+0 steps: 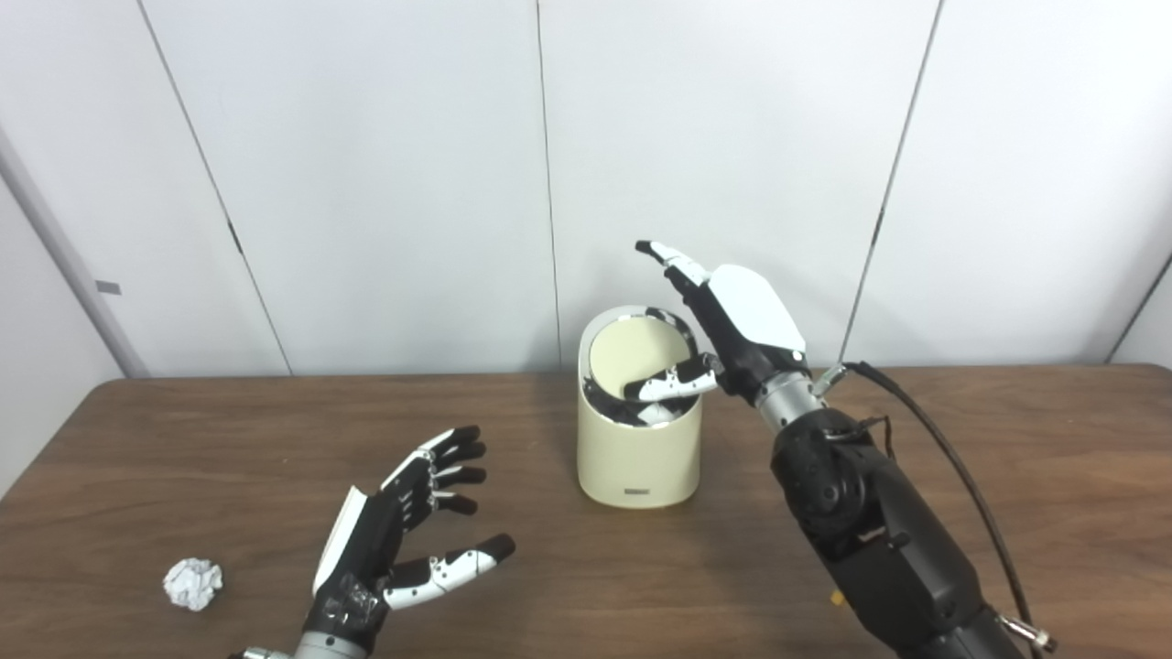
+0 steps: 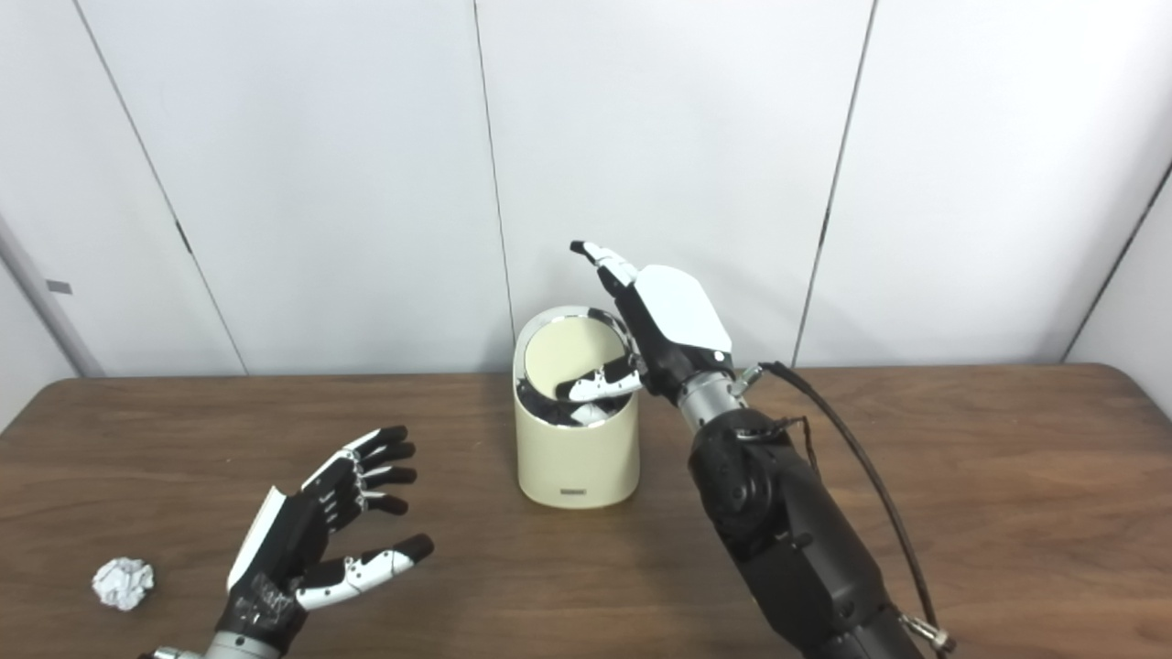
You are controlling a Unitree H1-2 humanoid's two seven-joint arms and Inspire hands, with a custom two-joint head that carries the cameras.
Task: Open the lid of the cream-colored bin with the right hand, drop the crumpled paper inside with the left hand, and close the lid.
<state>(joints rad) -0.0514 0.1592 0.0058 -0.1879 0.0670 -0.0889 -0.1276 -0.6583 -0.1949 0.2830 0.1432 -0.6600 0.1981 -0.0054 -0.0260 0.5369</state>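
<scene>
The bin (image 1: pixel 638 439) stands mid-table (image 1: pixel 1053 458), toward the back edge. The crumpled paper (image 1: pixel 193 583) lies near the front left corner, well apart from it.

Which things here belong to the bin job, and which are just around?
Job:
cream-colored bin
lid, still closed
crumpled paper, on the table
right hand, at the bin's mouth
left hand, open

Around:
table
wall panels

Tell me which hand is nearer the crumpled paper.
Left. The left hand is open above the table just right of the paper, not touching it. The right hand is far off at the bin, thumb on the lid.
</scene>
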